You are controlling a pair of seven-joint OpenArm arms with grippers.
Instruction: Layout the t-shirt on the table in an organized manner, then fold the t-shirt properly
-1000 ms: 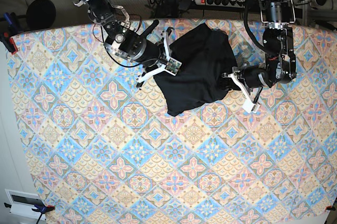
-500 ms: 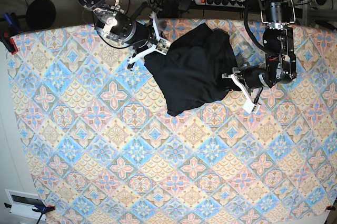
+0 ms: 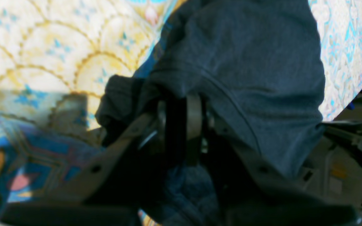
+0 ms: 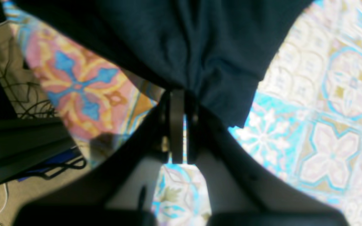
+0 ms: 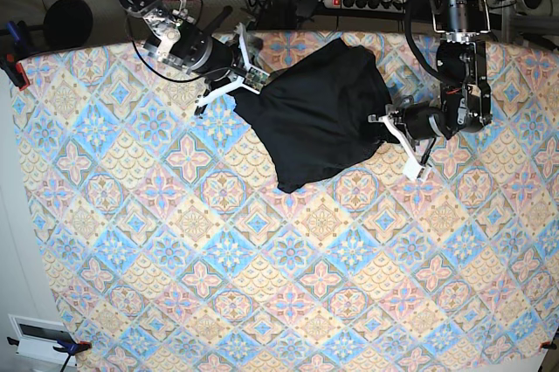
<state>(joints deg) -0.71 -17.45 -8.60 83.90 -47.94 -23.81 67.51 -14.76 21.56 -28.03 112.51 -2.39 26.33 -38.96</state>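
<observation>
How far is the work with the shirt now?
Done: nothing; the shirt lies bunched at the table top. In hand: both grippers, right and left, grip opposite shirt edges to spread it. Left: flattening it and all the folding.

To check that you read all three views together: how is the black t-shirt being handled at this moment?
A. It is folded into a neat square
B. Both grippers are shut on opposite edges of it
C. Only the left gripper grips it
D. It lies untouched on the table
B: the right gripper pinches the t-shirt at one edge, the left gripper bites cloth at the other, and it lies bunched between them.
</observation>
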